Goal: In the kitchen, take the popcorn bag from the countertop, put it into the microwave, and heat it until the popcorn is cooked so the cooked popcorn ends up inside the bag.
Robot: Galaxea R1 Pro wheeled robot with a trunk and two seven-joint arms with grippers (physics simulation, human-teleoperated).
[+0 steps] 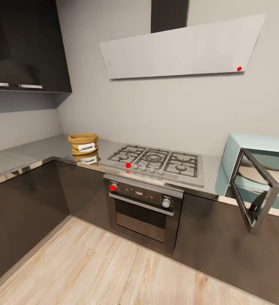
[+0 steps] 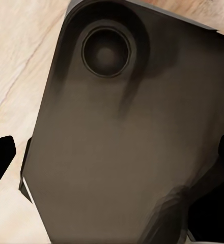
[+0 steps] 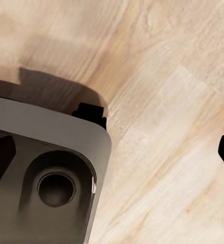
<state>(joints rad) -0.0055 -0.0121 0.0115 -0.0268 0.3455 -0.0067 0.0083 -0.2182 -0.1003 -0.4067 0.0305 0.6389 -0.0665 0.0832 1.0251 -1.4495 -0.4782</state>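
Note:
The popcorn bag (image 1: 83,144), a squat tan sack with a white label, stands upright on the grey countertop (image 1: 29,152) just left of the hob. Any popcorn is hidden inside it. At the far right sits the mint-blue microwave (image 1: 258,146), its black-framed glass door (image 1: 253,190) swung wide open and a pale round turntable (image 1: 264,174) showing inside. My left gripper (image 2: 117,147) is open, hanging over the robot's dark base (image 2: 117,127). My right gripper (image 3: 117,152) is open too, above the wood floor (image 3: 163,127). Nothing lies between either pair of fingers.
A steel five-burner hob (image 1: 156,161) separates the bag from the microwave, with a black-and-steel oven (image 1: 143,207) below it and a slanted white hood (image 1: 181,48) above. Dark upper cabinets (image 1: 25,46) hang at the left. Light wood floor (image 1: 114,271) spreads before the L-shaped cabinets.

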